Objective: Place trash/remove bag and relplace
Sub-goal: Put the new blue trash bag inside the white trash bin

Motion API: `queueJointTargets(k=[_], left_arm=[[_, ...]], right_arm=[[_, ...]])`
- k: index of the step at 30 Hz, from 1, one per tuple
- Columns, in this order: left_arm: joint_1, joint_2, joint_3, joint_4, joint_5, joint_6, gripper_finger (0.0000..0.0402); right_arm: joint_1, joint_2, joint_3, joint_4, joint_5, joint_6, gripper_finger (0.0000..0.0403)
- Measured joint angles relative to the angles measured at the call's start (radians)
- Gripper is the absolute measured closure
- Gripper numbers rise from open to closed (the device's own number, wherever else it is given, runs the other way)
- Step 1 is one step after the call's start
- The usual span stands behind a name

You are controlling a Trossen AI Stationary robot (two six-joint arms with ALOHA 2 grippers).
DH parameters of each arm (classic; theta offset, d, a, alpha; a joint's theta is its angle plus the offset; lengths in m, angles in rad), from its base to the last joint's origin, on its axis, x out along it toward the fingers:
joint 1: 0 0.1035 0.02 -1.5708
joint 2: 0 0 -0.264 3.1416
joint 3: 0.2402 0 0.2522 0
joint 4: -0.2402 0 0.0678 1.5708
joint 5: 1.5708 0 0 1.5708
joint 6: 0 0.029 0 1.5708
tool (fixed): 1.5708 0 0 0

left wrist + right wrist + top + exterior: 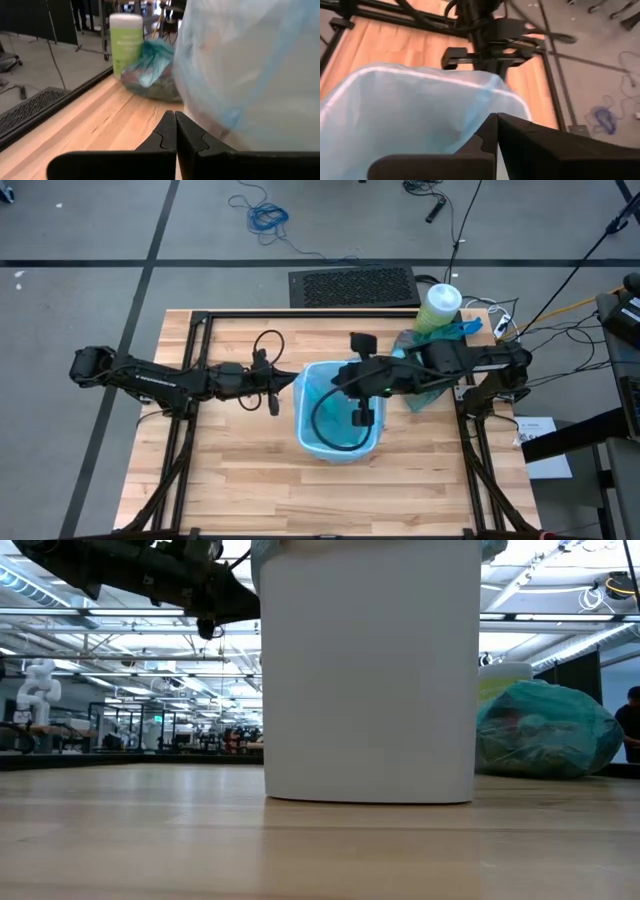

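Note:
A white bin (370,670) stands mid-table, lined with a pale sky-blue bag (338,420) whose edge is folded out over the rim (250,65). The teal-green bag (545,730) lies bunched on the table at the back right, and brownish shapes of trash show through its skin (137,77). My right gripper (362,418) hangs shut above the bin's mouth, slanting down, with nothing between its fingers (496,131). My left gripper (273,404) is shut and level, close beside the bin's left side and the liner's overhang (176,131); no touch shows.
A tall green white-lidded canister (440,305) stands at the back right corner, just behind the teal bag. A black frame (200,320) runs along the table's edges. The near half of the table (330,500) is bare wood.

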Motion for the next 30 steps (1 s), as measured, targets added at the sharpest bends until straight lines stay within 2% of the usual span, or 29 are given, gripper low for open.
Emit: queueJointTargets(k=[5,8,11,15,19,22,25,27,30], left_arm=[[0.0,-0.062,0.0,-0.097,-0.045,0.007,0.0402],[0.0,-0.092,0.0,-0.139,-0.051,0.007,0.0402],[0.0,-0.126,0.0,-0.175,-0.05,0.008,0.0402],[-0.002,-0.155,0.0,-0.205,-0.051,0.015,0.0402],[-0.002,-0.157,0.0,-0.202,-0.051,0.024,0.0402],[-0.002,-0.157,0.0,-0.191,-0.051,0.025,0.0402],[-0.002,-0.156,0.0,-0.161,-0.051,0.024,0.0402],[-0.002,-0.156,0.0,-0.143,-0.049,0.02,0.0402],[0.007,-0.138,0.0,-0.12,0.006,-0.004,0.0402]], right_arm=[[0.03,-0.04,-0.049,0.012,0.045,-0.023,0.0403],[0.046,-0.083,-0.149,0.05,0.099,-0.024,0.0403],[0.059,-0.172,-0.327,0.139,0.164,-0.012,0.0403],[0.096,-0.365,-0.624,0.345,0.184,0.022,0.0403],[0.169,-0.566,-0.873,0.518,0.293,0.06,0.0403],[0.24,-0.684,-0.998,0.628,0.404,0.044,0.0403],[0.276,-0.78,-1.091,0.652,0.474,0.099,0.0403],[0.277,-0.818,-1.163,0.673,0.484,0.149,0.0403],[0.267,-0.847,-1.28,0.729,0.484,0.186,0.0403]])
